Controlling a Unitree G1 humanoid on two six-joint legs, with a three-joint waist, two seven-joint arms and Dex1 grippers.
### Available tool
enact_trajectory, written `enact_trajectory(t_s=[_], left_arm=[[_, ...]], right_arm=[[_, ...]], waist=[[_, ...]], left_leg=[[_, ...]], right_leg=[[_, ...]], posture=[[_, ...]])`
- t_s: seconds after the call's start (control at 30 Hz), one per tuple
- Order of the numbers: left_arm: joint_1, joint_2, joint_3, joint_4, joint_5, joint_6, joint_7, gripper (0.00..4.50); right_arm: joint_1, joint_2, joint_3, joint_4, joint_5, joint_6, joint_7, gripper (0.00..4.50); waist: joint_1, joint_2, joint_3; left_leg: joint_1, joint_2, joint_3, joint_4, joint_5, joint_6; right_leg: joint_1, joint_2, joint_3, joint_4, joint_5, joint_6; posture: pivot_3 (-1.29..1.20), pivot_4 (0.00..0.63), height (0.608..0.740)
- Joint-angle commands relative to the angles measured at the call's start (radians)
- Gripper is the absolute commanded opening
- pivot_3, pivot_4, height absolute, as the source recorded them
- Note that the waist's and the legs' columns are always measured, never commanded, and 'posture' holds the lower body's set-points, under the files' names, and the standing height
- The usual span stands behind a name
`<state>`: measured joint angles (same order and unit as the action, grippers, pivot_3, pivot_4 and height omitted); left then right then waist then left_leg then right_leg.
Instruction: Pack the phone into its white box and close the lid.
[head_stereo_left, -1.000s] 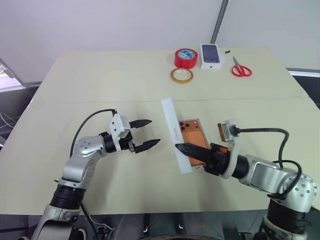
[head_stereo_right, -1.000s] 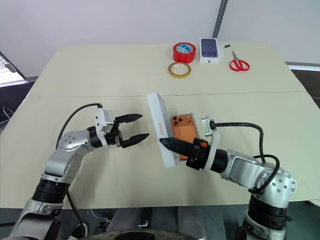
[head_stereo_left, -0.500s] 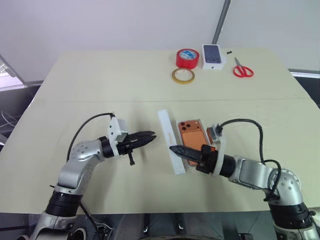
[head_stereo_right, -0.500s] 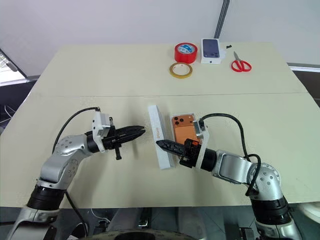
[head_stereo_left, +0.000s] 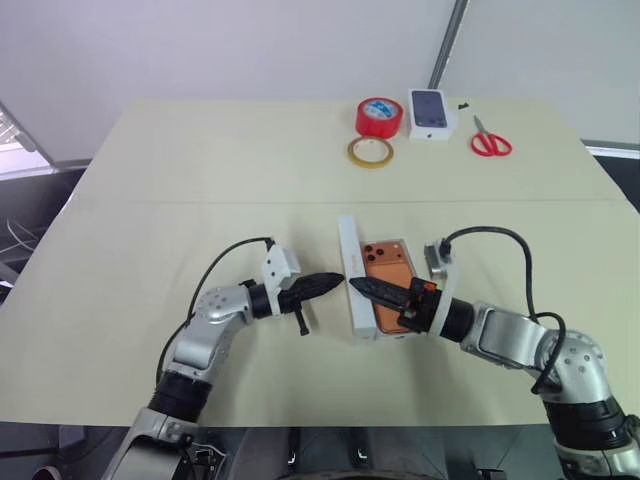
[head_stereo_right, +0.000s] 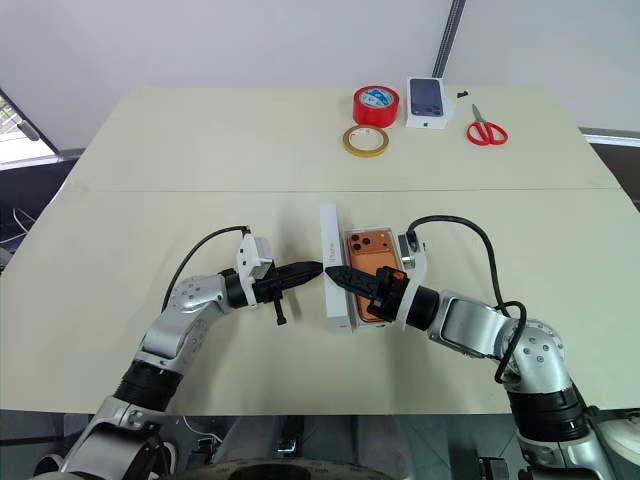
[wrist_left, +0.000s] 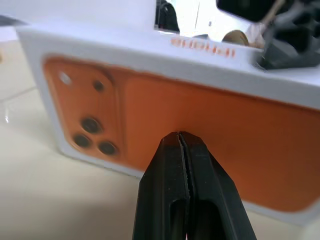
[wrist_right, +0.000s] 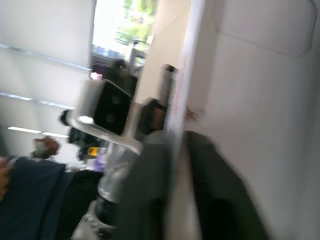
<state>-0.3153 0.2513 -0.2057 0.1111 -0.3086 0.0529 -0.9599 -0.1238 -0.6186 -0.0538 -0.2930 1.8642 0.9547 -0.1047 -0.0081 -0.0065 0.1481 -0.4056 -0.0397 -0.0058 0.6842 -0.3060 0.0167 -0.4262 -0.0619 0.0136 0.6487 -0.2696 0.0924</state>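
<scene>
The orange phone (head_stereo_left: 386, 266) lies back up in the white box (head_stereo_left: 393, 336) at the table's middle. The lid (head_stereo_left: 349, 252) stands on its long edge along the box's left side. Its printed orange outer face (wrist_left: 210, 125) is turned toward my left arm. My left gripper (head_stereo_left: 337, 283) is shut and empty, and its tip (wrist_left: 182, 137) is right at that printed face. My right gripper (head_stereo_left: 359, 286) reaches over the phone from the right. Its fingers stand a little apart on either side of the lid's upper wall (wrist_right: 250, 75).
At the table's far edge are a red tape roll (head_stereo_left: 376, 116), a tan tape ring (head_stereo_left: 369, 151), a small white box printed with a dark phone (head_stereo_left: 428, 108) and red scissors (head_stereo_left: 490, 140). Bare tabletop (head_stereo_left: 160, 200) stretches to the left.
My left gripper shut and moved right up to the lid's outer face. The lid swung from a slant to stand beside the box. My right gripper's fingers parted.
</scene>
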Motion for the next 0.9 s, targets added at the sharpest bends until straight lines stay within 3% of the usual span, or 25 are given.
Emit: enact_trajectory(t_s=[0.03, 0.1, 0.3, 0.4, 0.47, 0.57, 0.67, 0.77, 0.9], left_arm=[[-0.033, -0.040, -0.023, 0.038, 0.018, -0.044, -0.003, 0.00], [-0.049, -0.083, -0.045, 0.076, 0.031, -0.062, -0.001, 0.00], [-0.093, -0.188, -0.084, 0.172, 0.064, -0.101, 0.010, 0.00], [-0.117, -0.200, -0.075, 0.216, 0.073, -0.119, 0.006, 0.00], [-0.125, -0.184, -0.060, 0.219, 0.065, -0.113, -0.005, 0.00], [-0.121, -0.145, -0.047, 0.196, 0.056, -0.100, -0.024, 0.00], [-0.096, -0.083, -0.033, 0.116, 0.033, -0.057, -0.051, 0.00], [-0.063, -0.024, -0.032, 0.037, 0.016, 0.003, -0.072, 0.00], [-0.040, 0.008, -0.023, 0.016, 0.014, 0.032, -0.067, 0.00]], right_arm=[[0.015, -0.049, -0.086, 0.005, -0.035, -0.017, 0.035, 2.90], [0.030, -0.102, -0.146, 0.008, -0.100, -0.015, 0.090, 3.92], [0.096, -0.230, -0.302, 0.040, -0.257, -0.013, 0.262, 3.92], [0.123, -0.286, -0.261, 0.010, -0.526, -0.097, 0.382, 3.92], [0.117, -0.264, -0.239, 0.007, -0.627, -0.141, 0.410, 3.92], [0.106, -0.240, -0.178, -0.016, -0.811, -0.231, 0.448, 3.12], [0.103, -0.255, -0.034, -0.017, -1.174, -0.477, 0.511, 1.60], [0.091, -0.237, 0.018, 0.041, -1.357, -0.652, 0.579, 0.05], [0.087, -0.196, 0.011, 0.062, -1.422, -0.729, 0.644, 0.05]], waist=[[0.000, 0.000, 0.000], [0.002, 0.000, 0.000], [0.015, 0.000, 0.000], [0.015, 0.000, 0.000], [0.014, 0.000, 0.000], [0.014, 0.000, 0.000], [0.014, 0.000, 0.000], [0.017, 0.000, 0.000], [0.023, 0.000, 0.000]], left_leg=[[0.000, 0.000, 0.000, 0.000, 0.000, 0.000], [0.000, 0.000, 0.000, 0.000, 0.000, 0.000], [0.000, 0.000, 0.001, 0.001, 0.000, 0.000], [0.000, 0.000, 0.002, 0.001, 0.000, 0.000], [0.000, 0.000, 0.001, 0.001, 0.000, 0.000], [0.001, 0.000, 0.001, 0.001, 0.000, 0.000], [0.001, 0.000, 0.001, 0.001, 0.000, 0.000], [0.001, 0.000, 0.001, 0.001, 0.000, 0.000], [0.001, 0.000, 0.001, 0.001, 0.000, -0.001]], right_leg=[[0.000, 0.000, 0.000, 0.000, 0.000, 0.000], [0.000, 0.000, 0.000, 0.000, 0.000, 0.000], [0.000, 0.000, 0.000, 0.000, 0.000, 0.000], [0.000, 0.001, 0.000, 0.000, 0.000, 0.000], [0.000, 0.002, 0.000, 0.000, 0.000, 0.000], [0.000, 0.002, 0.000, 0.001, 0.000, 0.000], [0.000, 0.002, 0.000, 0.001, 0.000, 0.000], [0.000, 0.002, 0.000, 0.001, 0.000, 0.000], [0.000, 0.002, 0.000, 0.000, 0.000, 0.000]], posture=[[0.00, 0.150, 0.740], [0.00, 0.150, 0.740], [0.00, 0.150, 0.740], [0.00, 0.150, 0.740], [0.00, 0.150, 0.740], [0.00, 0.150, 0.740], [0.00, 0.150, 0.740], [0.00, 0.150, 0.740], [0.00, 0.150, 0.740]])
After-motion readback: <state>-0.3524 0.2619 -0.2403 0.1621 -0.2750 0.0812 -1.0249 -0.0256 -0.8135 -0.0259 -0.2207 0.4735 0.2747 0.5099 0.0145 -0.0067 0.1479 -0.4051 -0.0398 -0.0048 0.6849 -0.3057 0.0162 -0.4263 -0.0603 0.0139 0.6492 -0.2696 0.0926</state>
